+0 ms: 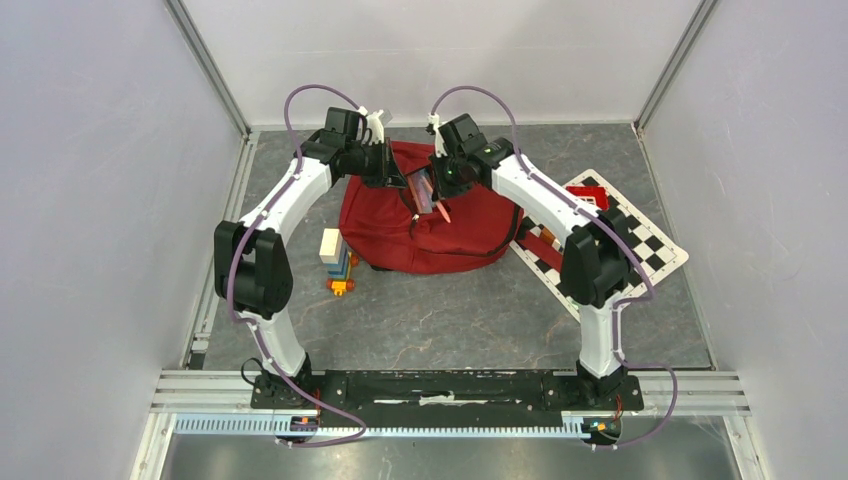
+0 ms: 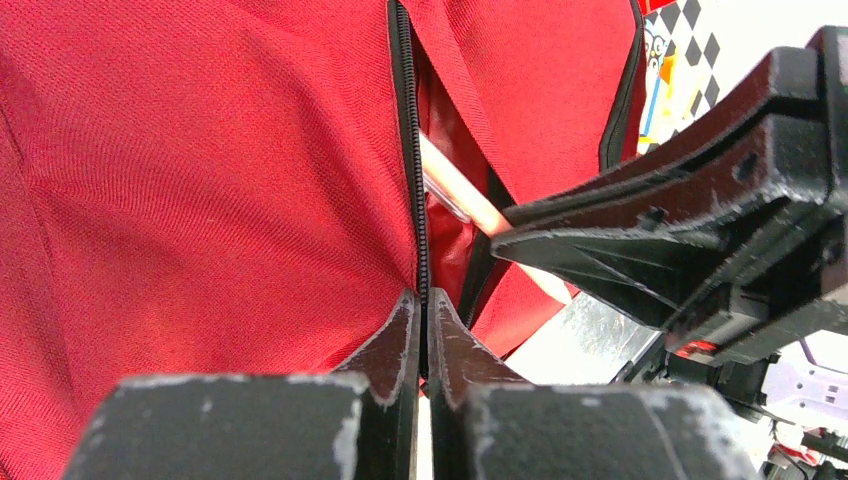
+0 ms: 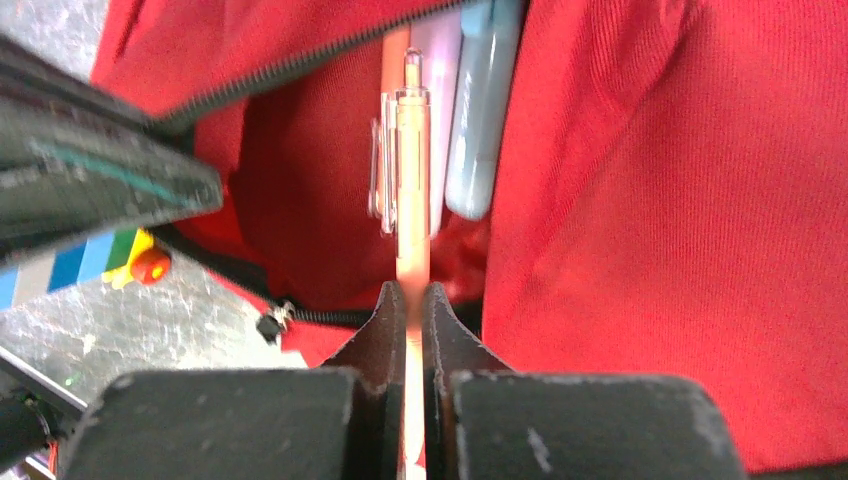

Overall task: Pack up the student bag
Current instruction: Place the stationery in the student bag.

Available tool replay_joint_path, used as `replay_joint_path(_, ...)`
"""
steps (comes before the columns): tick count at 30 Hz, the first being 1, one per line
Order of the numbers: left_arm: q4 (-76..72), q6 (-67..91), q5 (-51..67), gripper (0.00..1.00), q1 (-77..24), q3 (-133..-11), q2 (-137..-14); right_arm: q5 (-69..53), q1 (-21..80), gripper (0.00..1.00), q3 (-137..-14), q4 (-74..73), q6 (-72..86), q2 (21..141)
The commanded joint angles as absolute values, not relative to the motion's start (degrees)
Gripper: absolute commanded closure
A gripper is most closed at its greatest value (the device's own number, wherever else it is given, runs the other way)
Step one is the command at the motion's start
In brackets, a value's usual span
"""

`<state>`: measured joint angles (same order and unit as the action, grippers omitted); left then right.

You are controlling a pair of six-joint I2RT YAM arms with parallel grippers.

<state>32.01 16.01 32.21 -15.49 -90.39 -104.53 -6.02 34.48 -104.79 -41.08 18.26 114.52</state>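
Note:
The student bag point(image 1: 455, 245), dark red, lies in the middle of the table with a zip pocket held open. My left gripper point(image 2: 421, 298) is shut on the black zipper edge point(image 2: 405, 130) of that pocket, pinching the fabric. My right gripper point(image 3: 413, 290) is shut on an orange pen point(image 3: 410, 170) whose far end reaches into the pocket opening. Three other pens, an orange one, a pale one and a grey-blue one point(image 3: 482, 120), lie inside the pocket beside it. From above, both grippers point(image 1: 398, 180) point(image 1: 433, 195) meet over the bag's top.
A stack of coloured toy blocks point(image 1: 336, 262) stands just left of the bag. A checkerboard sheet point(image 1: 625, 235) lies to its right with a small red box point(image 1: 592, 196) on it. Walls close in the table on three sides.

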Motion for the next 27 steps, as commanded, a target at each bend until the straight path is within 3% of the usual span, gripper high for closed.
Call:
replay_joint_path(1,31.1,17.1,35.6,0.94,-15.2,-92.0,-103.6,-6.8,34.4,1.0,-111.6,-37.7,20.5,119.1)
replay_joint_path(15,31.6,17.1,37.3,0.94,-15.2,-92.0,-104.2,-7.2,34.4,0.99,-112.3,-19.6,28.0,125.3)
replay_joint_path(21,31.1,17.4,37.2,0.93,-15.2,-92.0,-104.1,-4.9,34.5,0.8,-109.3,-17.7,26.1,122.9)
replay_joint_path(25,30.2,17.6,37.0,0.79,-15.2,-91.7,-103.5,-3.4,34.5,0.7,-106.1,-15.5,24.4,119.6)
replay_joint_path(27,30.0,17.5,36.8,0.64,-15.2,-91.7,-103.1,-2.8,34.6,0.66,-105.6,-15.2,22.8,118.1)
